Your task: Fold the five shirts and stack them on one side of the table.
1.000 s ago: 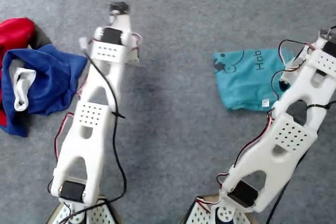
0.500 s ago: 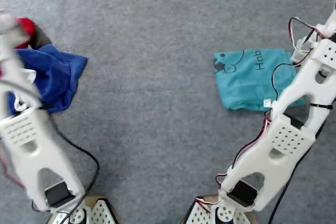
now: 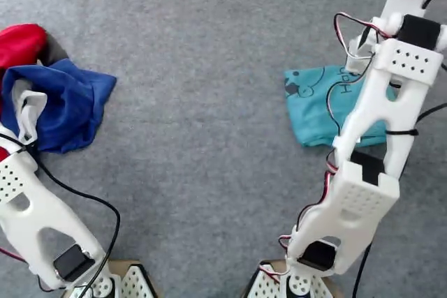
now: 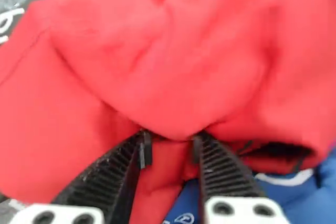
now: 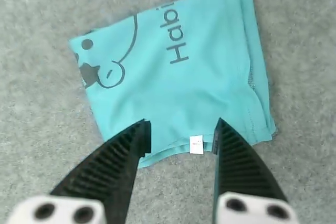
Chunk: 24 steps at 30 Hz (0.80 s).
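Grey felt table (image 3: 209, 68), two white arms on it.

Right arm (image 3: 370, 137): the right gripper (image 5: 181, 129) hangs over the folded teal shirt (image 5: 173, 87), jaws part open and holding nothing. The shirt lies flat directly beneath, and its hem edge runs between the two jaw tips. Print on it: dark lettering along one side and a line drawing with a star and a dot, both beyond the tips. A small white tag (image 5: 196, 144) sits on the hem just inside one jaw.

Left arm (image 3: 35, 207): the left gripper (image 4: 170, 148) is down in the heap of loose shirts, jaws a little apart. Both tips are pressed against the red shirt (image 4: 157, 51), which bulges into the gap. Whether cloth is pinched: cannot tell. Blue shirt (image 4: 294, 203) lies just beside and under one jaw, with white print on it too blurred to read.
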Each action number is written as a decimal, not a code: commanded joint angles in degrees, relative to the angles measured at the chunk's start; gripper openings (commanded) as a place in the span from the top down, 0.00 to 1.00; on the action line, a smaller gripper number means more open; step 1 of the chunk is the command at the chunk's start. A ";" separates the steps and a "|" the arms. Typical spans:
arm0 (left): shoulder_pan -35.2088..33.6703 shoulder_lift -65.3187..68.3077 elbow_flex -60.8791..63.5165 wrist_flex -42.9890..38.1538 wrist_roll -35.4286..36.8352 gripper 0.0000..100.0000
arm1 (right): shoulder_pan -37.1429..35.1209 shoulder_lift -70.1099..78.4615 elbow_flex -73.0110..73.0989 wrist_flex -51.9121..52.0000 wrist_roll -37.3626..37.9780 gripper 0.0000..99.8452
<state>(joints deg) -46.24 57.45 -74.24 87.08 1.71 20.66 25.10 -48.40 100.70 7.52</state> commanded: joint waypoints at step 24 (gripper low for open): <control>22.11 -33.93 -20.35 13.89 1.32 0.97 | -0.88 -6.99 0.13 0.44 0.09 0.81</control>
<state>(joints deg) -30.51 33.89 -92.79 100.44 2.86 20.57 21.41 -48.31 100.79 7.52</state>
